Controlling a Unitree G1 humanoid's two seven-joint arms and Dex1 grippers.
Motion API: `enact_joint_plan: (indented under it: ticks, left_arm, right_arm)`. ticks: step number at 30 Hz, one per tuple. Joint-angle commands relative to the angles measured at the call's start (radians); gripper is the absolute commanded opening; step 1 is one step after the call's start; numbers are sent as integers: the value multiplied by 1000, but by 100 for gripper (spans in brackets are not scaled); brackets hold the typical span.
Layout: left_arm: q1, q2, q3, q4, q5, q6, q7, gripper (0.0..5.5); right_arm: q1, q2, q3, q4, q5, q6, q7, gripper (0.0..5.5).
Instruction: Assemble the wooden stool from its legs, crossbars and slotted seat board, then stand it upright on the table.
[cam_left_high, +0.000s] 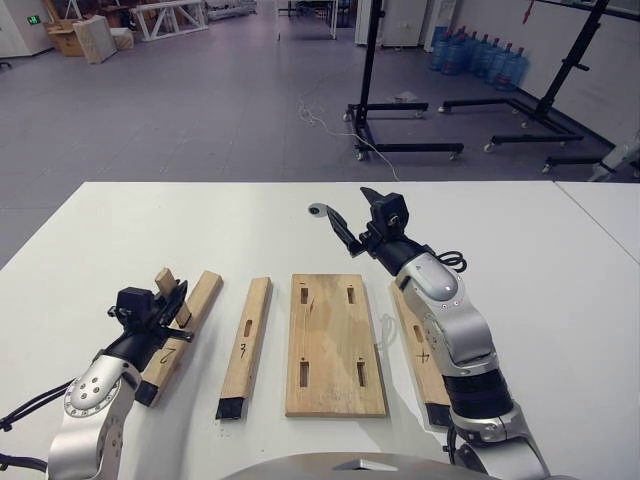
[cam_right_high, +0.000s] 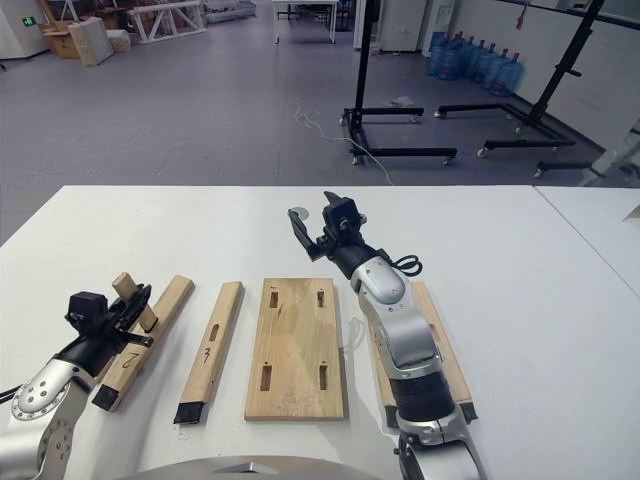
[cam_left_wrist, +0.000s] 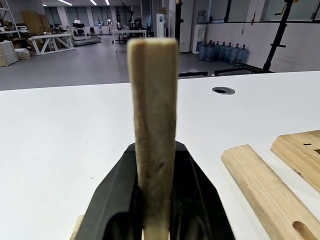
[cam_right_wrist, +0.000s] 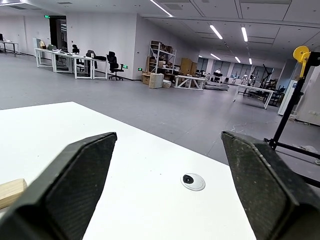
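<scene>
On table (cam_left_high: 150, 220) left, L end effector (cam_left_high: 168, 300) clamps crossbar (cam_left_wrist: 152, 100); seat board (cam_left_high: 335, 345) apart rightward.

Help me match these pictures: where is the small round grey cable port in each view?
Left eye: small round grey cable port above centre, left of the right claw.
Right eye: port left of centre.
Left wrist: port beyond the pale wooden bar.
Right wrist: port between the claw's fingers.
Shared landmark: the white table's far edge, behind the port.
</scene>
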Motion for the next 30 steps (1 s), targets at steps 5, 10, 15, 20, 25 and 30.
enact_joint_plan:
  ticks: [5, 10, 15, 20, 25, 30]
  left_arm:
    - [-11, -12, 11, -21, -7, 64, 30, 171]
    - [-23, -21, 62, -90, -52, 37, 40, 171]
    - [-59, 15, 99, -149, -72, 53, 37, 171]
    - [-154, 60, 150, -227, -179, 151, 53, 171]
    - [-243, 132, 190, -273, -252, 250, 59, 171]
    - [-370, 176, 260, -176, -317, 286, 60, 171]
  right_arm:
    - [-20, 15, -8, 16, -7, -25, -10, 387]
    - [-17, 15, -18, 11, -3, -27, -8, 387]
    - [-19, 15, -15, 14, -5, -27, -4, 387]
    - [-18, 12, 0, 16, -18, -32, 0, 387]
    - [-21, 16, 7, 13, -28, -39, 0, 387]
    - [-20, 22, 4, 25, -26, -46, -2, 387]
